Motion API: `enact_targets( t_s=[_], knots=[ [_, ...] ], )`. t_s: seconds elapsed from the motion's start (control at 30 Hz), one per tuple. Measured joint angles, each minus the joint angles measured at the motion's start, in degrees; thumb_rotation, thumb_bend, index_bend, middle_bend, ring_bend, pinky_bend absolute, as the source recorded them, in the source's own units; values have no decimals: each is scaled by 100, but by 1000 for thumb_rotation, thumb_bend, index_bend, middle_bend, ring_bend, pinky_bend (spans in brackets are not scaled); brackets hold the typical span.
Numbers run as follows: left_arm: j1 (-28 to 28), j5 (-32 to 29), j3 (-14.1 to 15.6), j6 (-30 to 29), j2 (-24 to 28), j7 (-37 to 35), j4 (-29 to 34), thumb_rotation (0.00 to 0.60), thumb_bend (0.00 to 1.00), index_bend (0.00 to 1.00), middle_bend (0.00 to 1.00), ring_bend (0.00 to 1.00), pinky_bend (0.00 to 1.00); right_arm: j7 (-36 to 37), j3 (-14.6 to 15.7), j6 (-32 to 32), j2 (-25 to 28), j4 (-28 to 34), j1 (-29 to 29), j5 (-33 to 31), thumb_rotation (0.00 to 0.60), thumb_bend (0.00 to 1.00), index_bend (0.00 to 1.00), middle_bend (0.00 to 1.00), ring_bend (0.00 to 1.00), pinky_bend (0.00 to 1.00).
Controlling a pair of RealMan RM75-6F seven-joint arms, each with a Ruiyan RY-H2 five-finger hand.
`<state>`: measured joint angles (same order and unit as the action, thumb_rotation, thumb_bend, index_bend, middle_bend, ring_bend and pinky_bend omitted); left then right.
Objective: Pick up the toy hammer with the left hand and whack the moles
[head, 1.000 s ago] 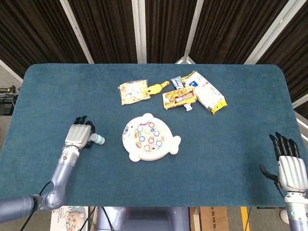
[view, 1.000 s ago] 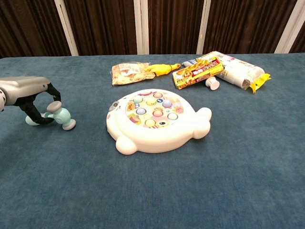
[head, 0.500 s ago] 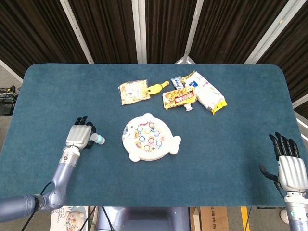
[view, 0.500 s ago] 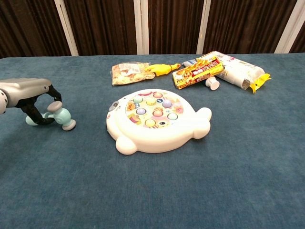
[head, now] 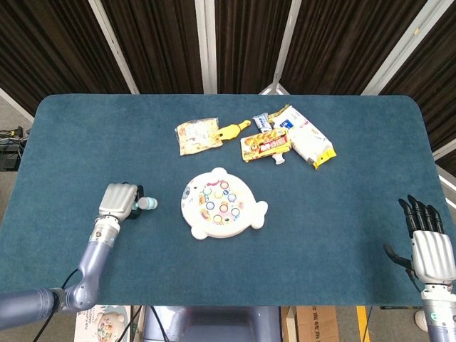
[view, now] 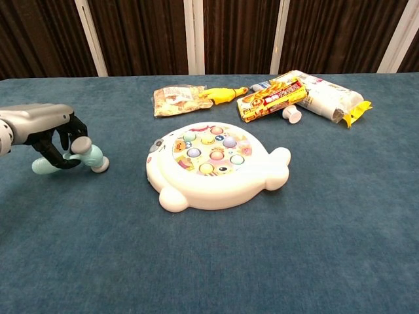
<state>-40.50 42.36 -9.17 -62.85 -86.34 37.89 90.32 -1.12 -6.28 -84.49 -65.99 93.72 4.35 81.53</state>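
The toy hammer [view: 90, 154] is pale teal with grey faces and lies at the left of the blue table. My left hand [view: 46, 129] has its fingers curled around the handle, with the head sticking out to the right. From the head view, the left hand [head: 118, 201] covers the handle and only the hammer [head: 147, 204] head shows. The white mole game [head: 222, 204] with coloured moles sits mid-table, right of the hammer; in the chest view the mole game [view: 216, 184] is a short gap away. My right hand [head: 430, 248] is open at the near right edge, holding nothing.
Behind the game lie a yellow snack bag [head: 197, 136], a yellow toy [head: 234, 130], an orange packet [head: 266, 144] and a white packet [head: 308, 137]. The table edge runs close to the right hand.
The left hand's fingers have closed around the hammer handle. The hammer head has shifted slightly right and away from me. The right hand has not moved.
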Motion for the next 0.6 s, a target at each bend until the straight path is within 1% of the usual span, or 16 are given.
enact_targets(
  t_s=[0.37,0.6],
  knots=[
    [-34,145,-5,9,73,-116,116,600,613,608,545,394,508,3,1,-5,-1,7,-4,-6,600,249,0,0,0,0],
    [-37,359,-59,117,125,-479,170,600,623,608,546,394,508,15,-4,12,2,17,2,-22,600,249,0,0,0,0]
  ],
)
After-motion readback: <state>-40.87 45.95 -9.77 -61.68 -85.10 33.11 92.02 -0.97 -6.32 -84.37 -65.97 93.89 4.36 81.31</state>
